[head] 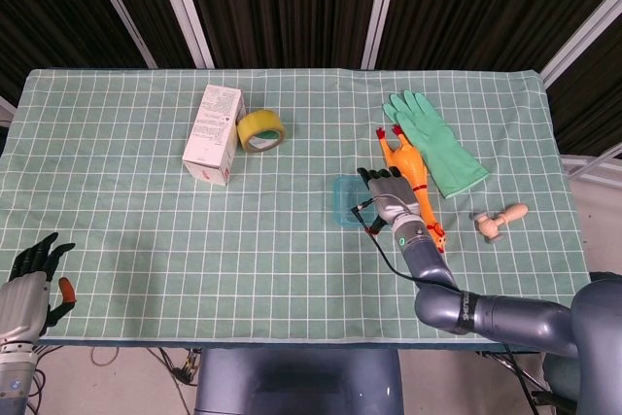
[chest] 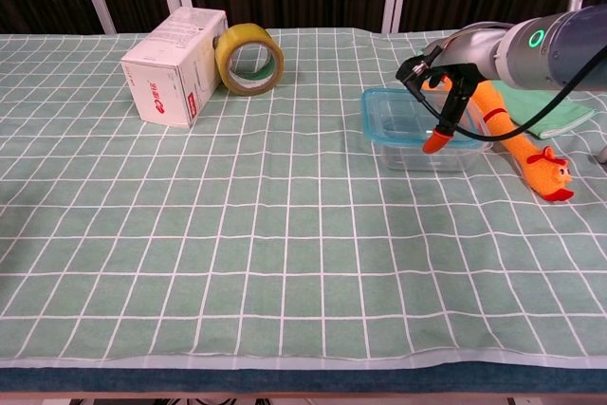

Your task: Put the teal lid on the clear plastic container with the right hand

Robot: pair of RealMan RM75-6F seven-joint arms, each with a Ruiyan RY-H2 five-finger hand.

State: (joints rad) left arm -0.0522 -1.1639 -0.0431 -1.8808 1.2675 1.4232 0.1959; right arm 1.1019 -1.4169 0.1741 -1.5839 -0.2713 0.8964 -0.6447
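The teal lid [chest: 394, 114] lies roughly level on top of the clear plastic container [chest: 427, 155], overhanging a little to the left. My right hand [chest: 442, 94] is over the lid's right part, with fingers on top and the orange-tipped thumb down at the front rim, gripping the lid. From the head view the lid [head: 347, 199] shows just left of the right hand [head: 389, 199], and the container beneath is mostly hidden. My left hand [head: 29, 284] hangs off the table's near left corner, fingers apart and holding nothing.
An orange rubber chicken [chest: 517, 139] lies right beside the container, with a green glove [chest: 550, 113] behind it. A white box [chest: 175, 68] and a yellow tape roll [chest: 248, 61] stand at the back left. A small wooden piece [head: 501, 219] lies at the right.
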